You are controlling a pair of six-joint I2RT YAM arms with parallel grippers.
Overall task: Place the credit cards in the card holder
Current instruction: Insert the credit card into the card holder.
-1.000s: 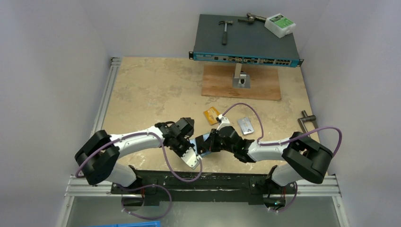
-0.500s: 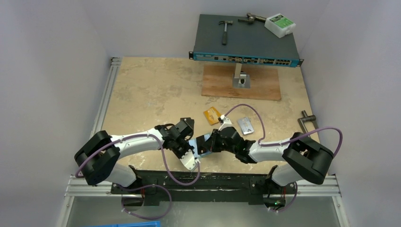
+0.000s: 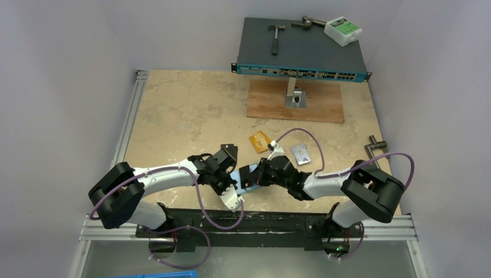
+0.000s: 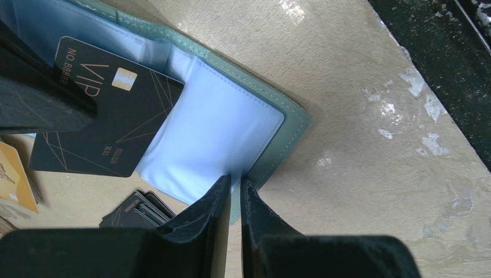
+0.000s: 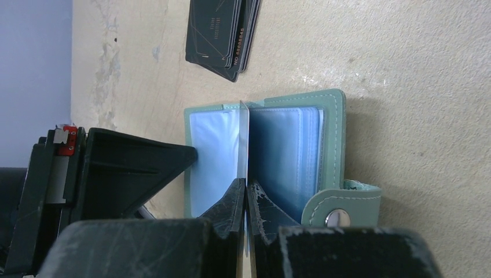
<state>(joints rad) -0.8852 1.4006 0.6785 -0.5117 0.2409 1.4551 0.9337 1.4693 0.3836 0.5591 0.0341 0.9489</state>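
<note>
Left wrist, VIP card (image 4: pixel 107 110) face, left jaws pinching card holder (image 4: pixel 295 119), right wrist, right jaws clamping card edge-on

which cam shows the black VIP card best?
Left wrist: the black VIP card is face-on, print readable, against the card holder lining. Right wrist shows only its thin edge, pinched by the right gripper. Top external: too small to tell.

Top view: bright, even, diffuse light from overhead; soft short shadows beneath arms on table (image 3: pixel 173 116); sharp throughout, no motion blur.
Left wrist view: white glare patches on tabletop at right; sheen on card holder (image 4: pixel 289 124) lining; print on black credit card (image 4: pixel 107 124) crisp; left gripper (image 4: pixel 234 194) near-black, soft-focused.
Right wrist view: soft shadow right of card holder; right gripper (image 5: pixel 246 194) blurred, underexposed.
</note>
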